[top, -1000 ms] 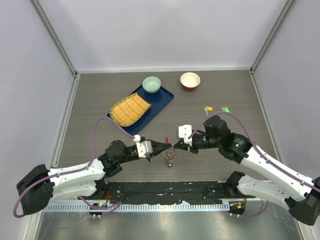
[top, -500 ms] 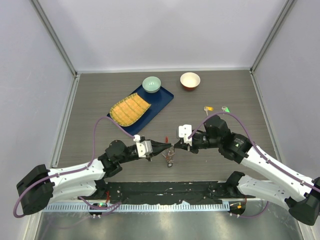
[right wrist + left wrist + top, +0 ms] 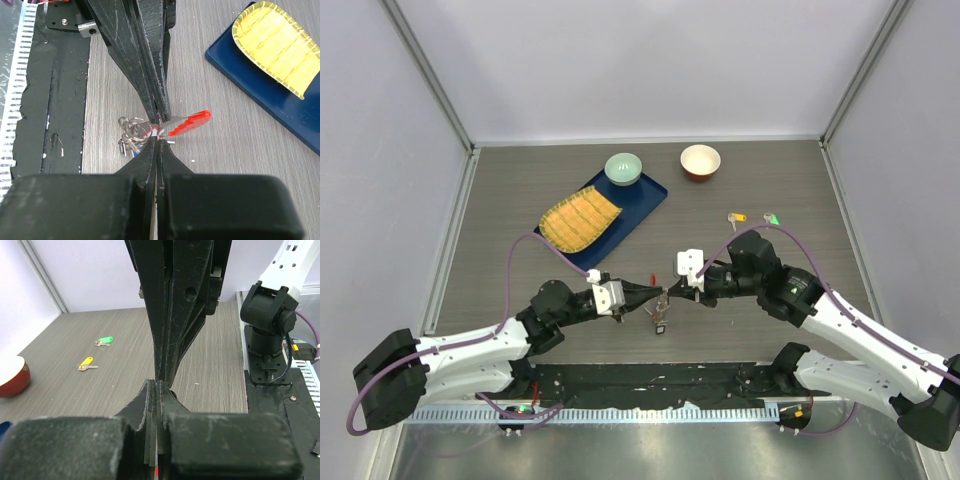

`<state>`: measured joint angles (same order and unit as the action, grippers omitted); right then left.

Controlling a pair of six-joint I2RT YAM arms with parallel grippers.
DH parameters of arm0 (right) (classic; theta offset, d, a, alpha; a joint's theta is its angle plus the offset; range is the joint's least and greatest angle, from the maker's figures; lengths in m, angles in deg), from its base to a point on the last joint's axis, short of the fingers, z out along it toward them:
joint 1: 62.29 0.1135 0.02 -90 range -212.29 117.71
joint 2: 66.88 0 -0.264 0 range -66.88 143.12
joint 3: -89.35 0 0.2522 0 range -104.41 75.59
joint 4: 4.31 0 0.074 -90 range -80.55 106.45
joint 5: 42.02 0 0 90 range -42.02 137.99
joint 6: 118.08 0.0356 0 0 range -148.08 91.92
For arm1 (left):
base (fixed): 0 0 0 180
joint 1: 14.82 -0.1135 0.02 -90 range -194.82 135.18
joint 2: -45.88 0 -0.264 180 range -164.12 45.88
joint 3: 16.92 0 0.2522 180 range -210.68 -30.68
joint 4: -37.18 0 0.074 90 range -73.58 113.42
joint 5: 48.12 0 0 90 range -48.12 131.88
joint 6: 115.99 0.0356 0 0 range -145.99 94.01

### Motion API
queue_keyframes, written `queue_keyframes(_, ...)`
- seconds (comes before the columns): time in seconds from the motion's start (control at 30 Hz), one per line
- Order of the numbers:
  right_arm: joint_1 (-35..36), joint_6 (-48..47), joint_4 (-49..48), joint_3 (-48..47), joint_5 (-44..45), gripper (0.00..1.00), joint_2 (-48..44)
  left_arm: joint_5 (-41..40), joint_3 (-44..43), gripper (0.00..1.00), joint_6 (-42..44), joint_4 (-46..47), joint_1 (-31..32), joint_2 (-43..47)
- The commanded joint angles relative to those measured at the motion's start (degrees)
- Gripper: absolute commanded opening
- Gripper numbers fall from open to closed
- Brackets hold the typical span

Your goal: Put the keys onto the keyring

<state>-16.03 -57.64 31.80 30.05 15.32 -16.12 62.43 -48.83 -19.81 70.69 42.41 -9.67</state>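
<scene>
The keyring [image 3: 660,306] hangs between both grippers near the table's front middle. A red key [image 3: 192,122] sticks out to one side and the silver rings [image 3: 134,131] bunch on the other. My left gripper [image 3: 654,293] is shut on it; red shows between its fingers in the left wrist view. My right gripper [image 3: 671,293] is shut on a thin silver piece of the bunch, tip to tip with the left. The yellow key [image 3: 736,216] and the green key [image 3: 772,218] lie on the table at the far right. I cannot make out the black key for sure.
A blue tray [image 3: 642,203] with a yellow ribbed mat [image 3: 580,220] and a green bowl [image 3: 623,168] lies at the back left. An orange bowl [image 3: 700,161] stands at the back middle. The arm bases and a black strip line the near edge.
</scene>
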Motion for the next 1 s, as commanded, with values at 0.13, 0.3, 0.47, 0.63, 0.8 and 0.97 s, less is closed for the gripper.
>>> queue_keyframes(0.13, -0.2, 1.0, -1.6, -1.3, 0.1, 0.01, 0.3, -0.6, -1.1, 0.00, -0.4, 5.1, -0.3, 1.1)
queue_keyframes(0.3, -0.3, 1.1, -1.3, -1.3, 0.3, 0.01, 0.7, -1.3, -1.1, 0.00, -0.3, 5.1, -0.3, 1.1)
queue_keyframes(0.47, -0.3, 1.2, -1.2, -1.4, 0.4, 0.01, 0.7, -1.7, -1.3, 0.00, -0.3, 5.2, -0.3, 0.9)
queue_keyframes(0.63, -0.3, 1.1, -1.3, -1.6, 1.2, 0.01, 0.4, -0.8, -1.4, 0.00, -0.5, 5.1, -0.3, 0.4)
queue_keyframes(0.8, -0.3, 1.3, -2.4, -1.3, 1.0, 0.01, -0.2, -0.1, -1.8, 0.00, -0.9, 5.2, -0.4, -0.3)
queue_keyframes(0.97, -0.3, 1.6, -2.8, -1.2, 0.1, 0.01, -0.2, 0.1, -2.1, 0.00, -0.9, 5.8, -0.3, -1.1)
